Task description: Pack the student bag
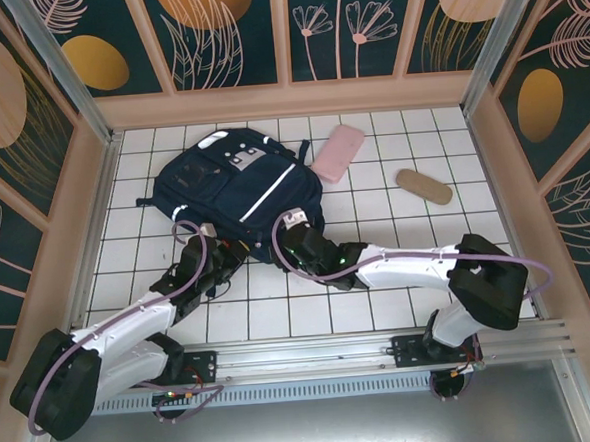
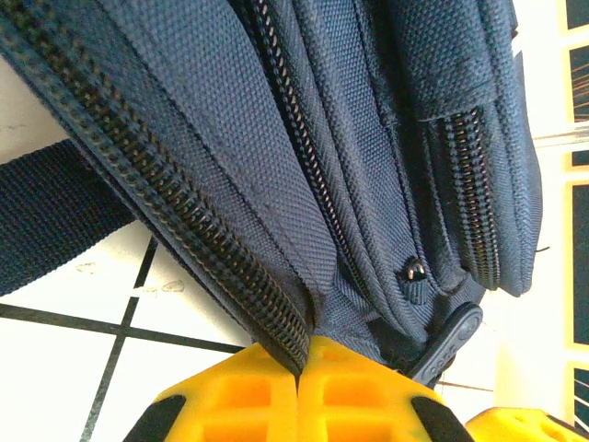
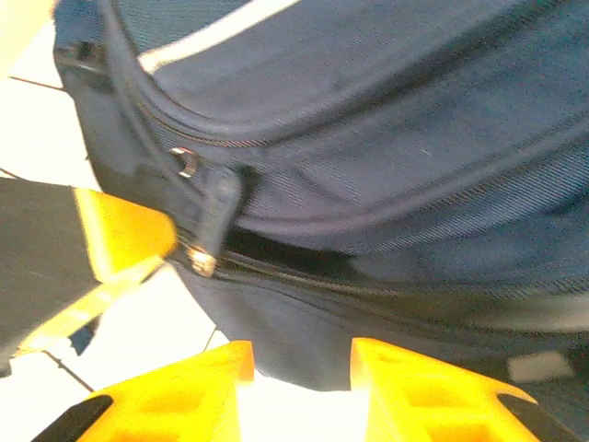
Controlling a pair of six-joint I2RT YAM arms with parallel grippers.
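Top external: large navy-blue fabric backpack (image 1: 234,180) flat on the white tiled table (image 1: 125,231), left of centre, near end turned toward both arms. Left wrist: left pincer (image 2: 299,373) pressed together on the backpack's zip-edge fabric, likely anchoring it against a tug on the zip. Right wrist: right pincer (image 3: 299,364) apart, near the dark zip pull (image 3: 216,212), probably lining up on it. Flat pink pouch (image 1: 338,151) and tan oval case (image 1: 423,186) beside the backpack, not yet packed.

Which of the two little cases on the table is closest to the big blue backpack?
The pink case. It lies right beside the backpack, by its far right corner. The tan case lies farther to the right, on its own.
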